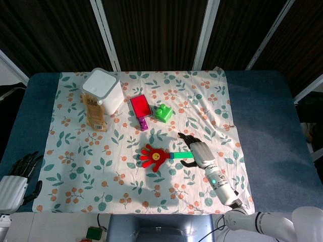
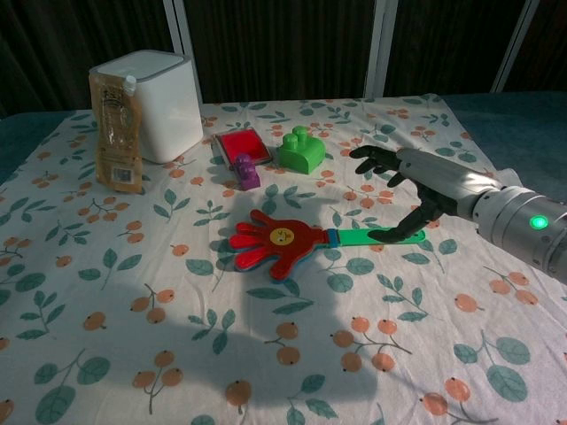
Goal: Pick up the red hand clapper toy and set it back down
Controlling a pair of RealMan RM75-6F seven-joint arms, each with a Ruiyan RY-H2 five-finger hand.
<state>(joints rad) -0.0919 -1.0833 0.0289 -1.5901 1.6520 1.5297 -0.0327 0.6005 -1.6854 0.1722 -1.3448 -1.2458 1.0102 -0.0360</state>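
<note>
The red hand clapper toy [image 1: 153, 156] [image 2: 275, 244] lies flat on the floral cloth, its green handle [image 2: 376, 236] pointing right. My right hand [image 1: 198, 150] [image 2: 423, 181] hovers over the end of that handle with its fingers spread. Its thumb reaches down beside the handle's middle, and nothing is held in it. At the table's near left corner, off the cloth, my left hand [image 1: 17, 175] rests idle and empty with its fingers apart, seen only in the head view.
A white box [image 1: 102, 89] [image 2: 146, 102] stands at the back left with an orange sauce packet [image 1: 95, 113] [image 2: 115, 133] leaning on it. A red scoop [image 1: 140, 107] [image 2: 241, 144] and a green brick [image 1: 163, 112] [image 2: 301, 150] lie behind the clapper.
</note>
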